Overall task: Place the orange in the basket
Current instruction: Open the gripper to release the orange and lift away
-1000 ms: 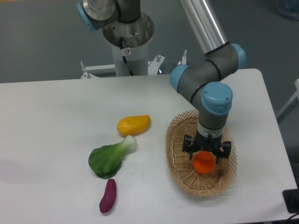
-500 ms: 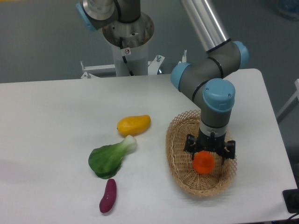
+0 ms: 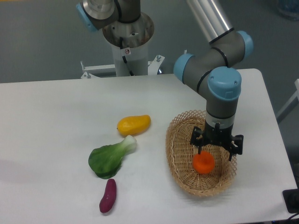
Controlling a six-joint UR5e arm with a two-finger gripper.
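purple sweet potato lies nearest, front-left on the white worktop, roughly upright along the view. just behind it a green leafy bok choy, white stem end pointing up-right toward the yellow-orange mango, which sits a bit further back, apart from the greens.

right side: the basket — oval wicker, lacy rim — rests on the worktop, well apart from the sweet potato, near the mango and bok choy. the orange sits inside the basket on its floor, toward the right half. the claw hangs right above it, fingers spread to either side and clear of the fruit — not pinching anything; one fingertip shows dark to the upper right of the orange, the other upper left. the orange looks free, just below the claw.

above that the arm's grey wrist with blue caps rises up and back, silver tube going out the top of the view. far back: the arm's base column behind the worktop edge, grey floor beyond.
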